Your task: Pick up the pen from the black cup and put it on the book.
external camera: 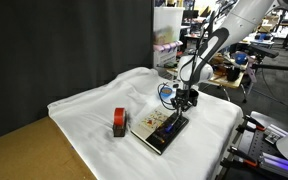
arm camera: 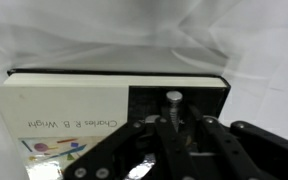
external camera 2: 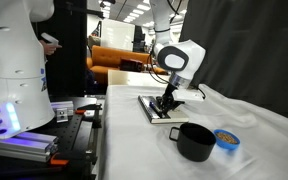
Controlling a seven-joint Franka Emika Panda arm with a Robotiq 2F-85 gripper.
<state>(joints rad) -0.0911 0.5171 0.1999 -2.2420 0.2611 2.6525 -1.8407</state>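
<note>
The pen [arm camera: 173, 98] is being pinched between the gripper's [external camera 2: 166, 105] jaws over the book [external camera: 161, 132], outside the black cup [external camera 2: 194, 142] nearby.

Closed book [arm camera: 74, 105] lies flat; pen [arm camera: 173, 99] slanted over its cover; black cup [external camera 2: 194, 142] upright nearby, apart.

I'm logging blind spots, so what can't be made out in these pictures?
Pen: only its end shows in the wrist view; in both exterior views the pincer partly hides it.
Book: lower cover cut off by the wrist view's bottom edge and the pincer.
Cup: inside too dark in an exterior view.
</note>
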